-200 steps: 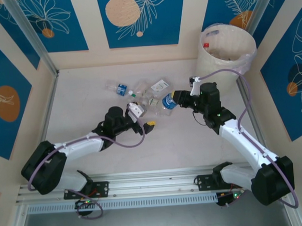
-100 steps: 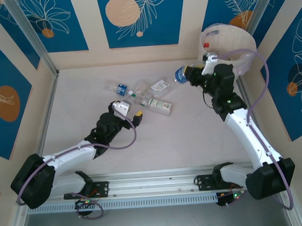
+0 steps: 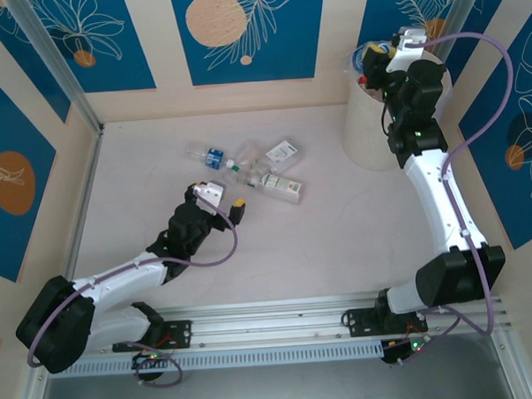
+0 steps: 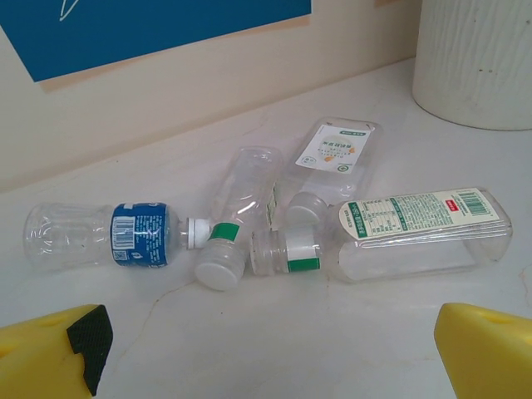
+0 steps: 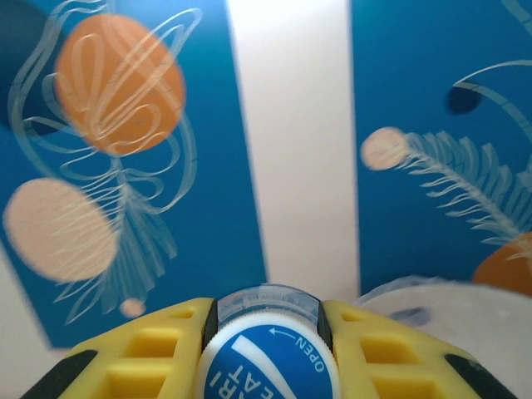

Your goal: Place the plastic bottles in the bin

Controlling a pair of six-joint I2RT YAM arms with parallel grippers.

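Clamped in right gripper point(image 5: 266, 320) over bin point(image 3: 369, 129): blue-capped bottle point(image 5: 268, 374), poised for release. Left gripper point(image 4: 266, 349) spread wide facing four bottles point(image 4: 416, 233) on counter point(image 4: 349, 307), likely lining up next pick.

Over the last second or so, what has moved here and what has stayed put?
The right gripper, shut on a blue-labelled bottle, carried it away from the four loose bottles and up to the top of the bin. The left gripper, open, drew back slightly from them. Nothing was let go. Those bottles and the bin stayed roughly where they were.
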